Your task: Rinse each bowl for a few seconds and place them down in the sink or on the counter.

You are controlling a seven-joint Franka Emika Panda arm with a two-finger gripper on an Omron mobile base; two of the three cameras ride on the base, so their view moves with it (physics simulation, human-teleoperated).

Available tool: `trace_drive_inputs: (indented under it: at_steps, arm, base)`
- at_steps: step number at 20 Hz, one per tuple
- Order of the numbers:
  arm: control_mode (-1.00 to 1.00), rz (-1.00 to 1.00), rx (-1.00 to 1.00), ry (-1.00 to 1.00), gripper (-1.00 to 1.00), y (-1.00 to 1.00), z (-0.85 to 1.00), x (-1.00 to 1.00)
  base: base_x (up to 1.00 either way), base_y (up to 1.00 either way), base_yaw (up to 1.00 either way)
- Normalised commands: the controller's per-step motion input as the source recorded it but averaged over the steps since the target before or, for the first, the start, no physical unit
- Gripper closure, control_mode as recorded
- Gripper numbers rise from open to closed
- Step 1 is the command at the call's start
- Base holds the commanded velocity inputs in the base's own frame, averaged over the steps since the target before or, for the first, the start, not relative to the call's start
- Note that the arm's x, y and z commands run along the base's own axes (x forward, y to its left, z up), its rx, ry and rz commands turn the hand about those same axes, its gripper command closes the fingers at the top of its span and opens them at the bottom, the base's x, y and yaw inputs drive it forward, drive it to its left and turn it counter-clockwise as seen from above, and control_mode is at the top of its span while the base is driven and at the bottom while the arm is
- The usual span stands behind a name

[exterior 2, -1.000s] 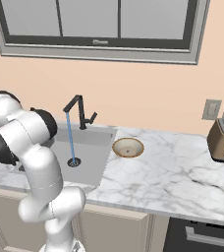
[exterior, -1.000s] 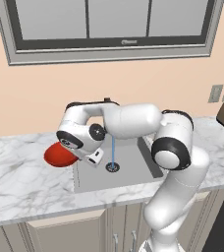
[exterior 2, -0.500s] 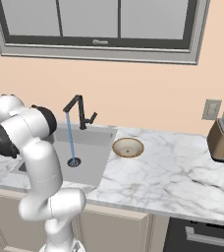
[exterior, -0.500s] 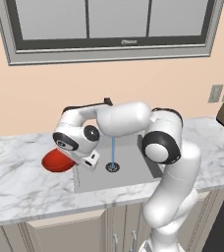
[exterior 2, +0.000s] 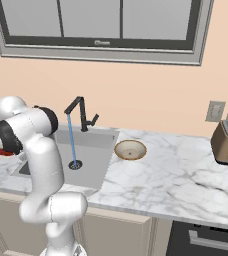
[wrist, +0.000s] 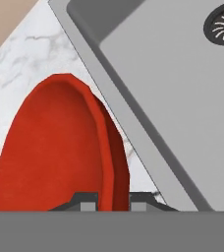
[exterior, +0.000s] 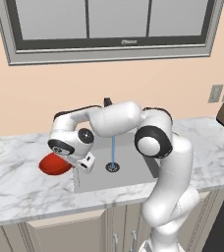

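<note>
fingers (wrist: 109,203) pinching red bowl (wrist: 60,147) rim over counter (exterior: 15,182), beige bowl (exterior 2: 130,149) in right base view beside sink (exterior 2: 93,150)

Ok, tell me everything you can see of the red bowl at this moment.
The red bowl is shallow, round, glossy and plain. It sits over the counter left of the sink, tilted, and whether it rests on the marble cannot be told. The gripper is shut on its rim, one fingertip inside, one outside. Nothing shows inside it.

Glossy red bowl (wrist: 55,147); grey sink (wrist: 173,98); white grey-veined marble counter (exterior: 15,189).
</note>
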Motion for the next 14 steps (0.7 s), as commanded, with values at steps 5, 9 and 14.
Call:
trace_drive_inputs:
  at_steps: [5,9,14]
  arm:
    - [-1.00,-0.05,-0.11,0.04,1.00,0.27,-0.22,0.06]
    - [-1.00,-0.05,-0.11,0.05,1.00,0.27,-0.23,0.08]
    - [-1.00,-0.05,-0.09,0.06,1.00,0.29,-0.20,0.10]
  base:
    - [0.00,0.00,0.00]
    - [0.00,0.00,0.00]
    - [0.00,0.00,0.00]
